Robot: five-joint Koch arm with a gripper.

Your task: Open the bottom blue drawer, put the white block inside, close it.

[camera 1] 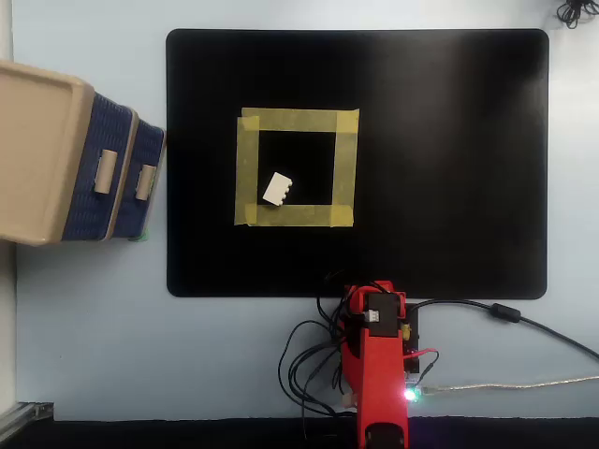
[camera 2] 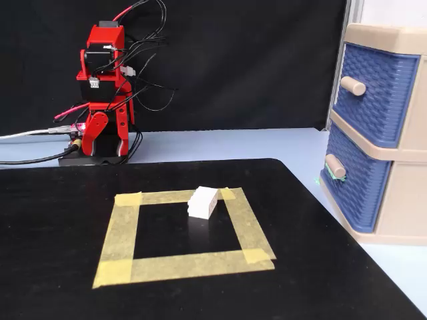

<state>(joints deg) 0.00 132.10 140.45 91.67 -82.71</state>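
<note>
With my tool (camera 2: 100,137) folded at my base, its opening impossible to tell, the white block (camera 2: 203,201) lay well ahead inside the tape square (camera 2: 125,235), and the bottom drawer (camera 2: 357,175) far off sideways risked sliding its light cabinet (camera 2: 400,200) when pulled.

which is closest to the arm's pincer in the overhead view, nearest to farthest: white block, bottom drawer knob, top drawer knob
The pincer itself isn't clearly visible, so this is ranked from the folded red arm at the mat's bottom edge in the overhead view.
1. White block: inside the tape square, up-left of the arm.
2. Bottom drawer knob: far left, just past the mat.
3. Top drawer knob: farther left still.
</note>
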